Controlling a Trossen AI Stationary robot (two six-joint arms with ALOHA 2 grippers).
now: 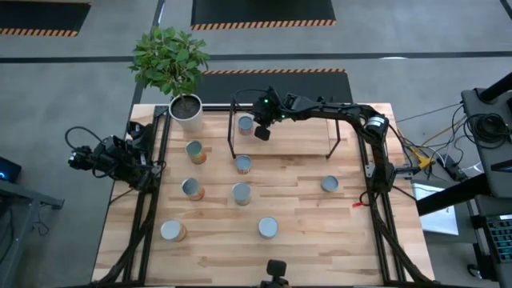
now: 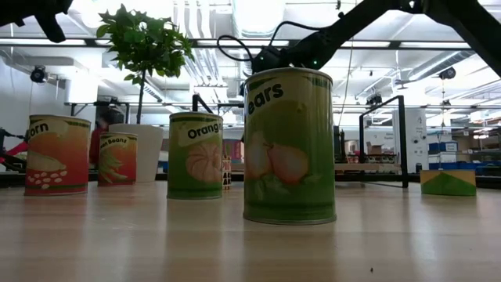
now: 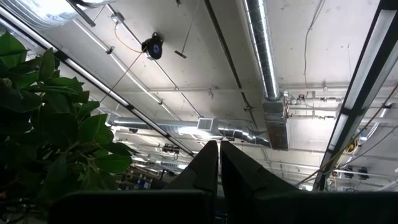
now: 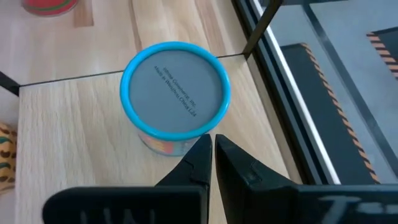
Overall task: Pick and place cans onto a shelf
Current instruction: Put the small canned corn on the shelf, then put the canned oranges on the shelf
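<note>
— Over the shelf [image 1: 282, 138], at its plant-side end, where is your right pincer sitting?

— I am hanging my right gripper [image 1: 262, 132] above the shelf board, just beside the can [image 1: 245, 124] standing there. My fingers [image 4: 193, 163] are pressed together, pinching nothing, their tips just short of the can's rim in my wrist view.

— Which way is that can pointing?

— It is standing upright on the board, long axis vertical, its blue-rimmed grey lid [image 4: 175, 83] facing straight up. It is sitting near the shelf's corner post on the plant side.

— And the other cans?

— Seven are standing upright off the shelf, on the table [image 1: 304, 240], lids up. One [image 1: 242, 164] is just in front of the shelf's front rod, one [image 1: 195, 151] is nearer the white pot [image 1: 186, 111], and one [image 1: 330, 185] is in front of the shelf's far end. The rest are spread farther from the shelf.

— Your left arm?

— I am parking my left gripper [image 3: 219, 163] well away from the shelf, beyond the table's edge on the plant side, fingers closed together and aimed up at the ceiling.
</note>
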